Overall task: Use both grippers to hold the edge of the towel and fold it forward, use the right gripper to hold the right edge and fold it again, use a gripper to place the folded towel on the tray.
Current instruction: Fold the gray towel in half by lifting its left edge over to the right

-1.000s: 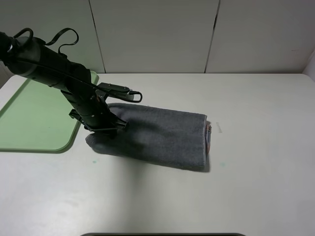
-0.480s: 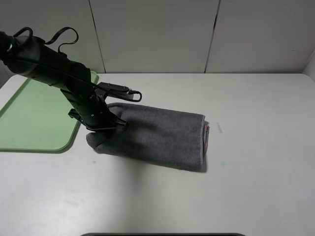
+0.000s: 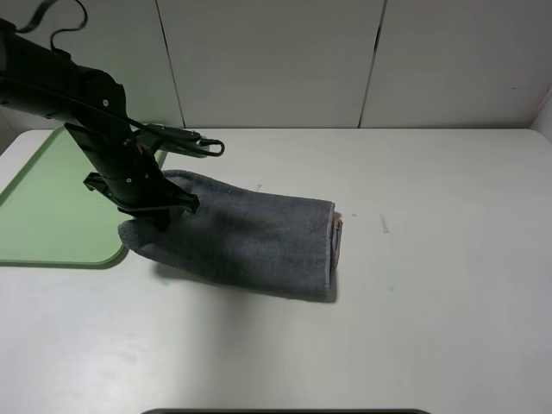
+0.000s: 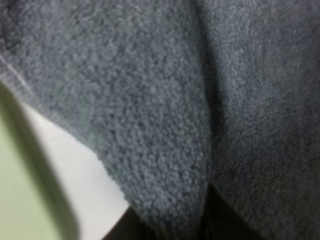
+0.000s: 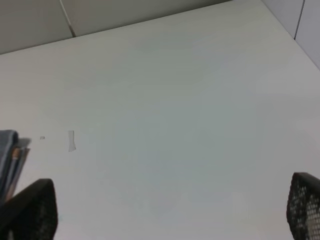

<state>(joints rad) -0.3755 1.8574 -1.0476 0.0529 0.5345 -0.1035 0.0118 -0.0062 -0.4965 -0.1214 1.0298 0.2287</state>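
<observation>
The folded dark grey towel (image 3: pixel 250 241) lies on the white table, its orange-striped end (image 3: pixel 337 237) at the right. My left gripper (image 3: pixel 155 210) is shut on the towel's left end and holds that end lifted, right beside the pale green tray (image 3: pixel 52 198). In the left wrist view the terry cloth (image 4: pixel 175 100) fills the picture, pinched between the black fingertips (image 4: pixel 220 217), with the tray's rim (image 4: pixel 30 200) at one side. My right gripper (image 5: pixel 170 210) is open and empty over bare table; the towel's striped end (image 5: pixel 11 155) shows at the edge of its view.
The white table (image 3: pixel 431 259) stretches right of the towel, with a white wall panel behind. A small pale scrap (image 3: pixel 383 224) lies on the table right of the towel. A dark edge (image 3: pixel 285 411) runs along the table's front.
My left gripper has moved left toward the tray, dragging the towel with it; the towel's striped end has slid left by a few centimetres.
</observation>
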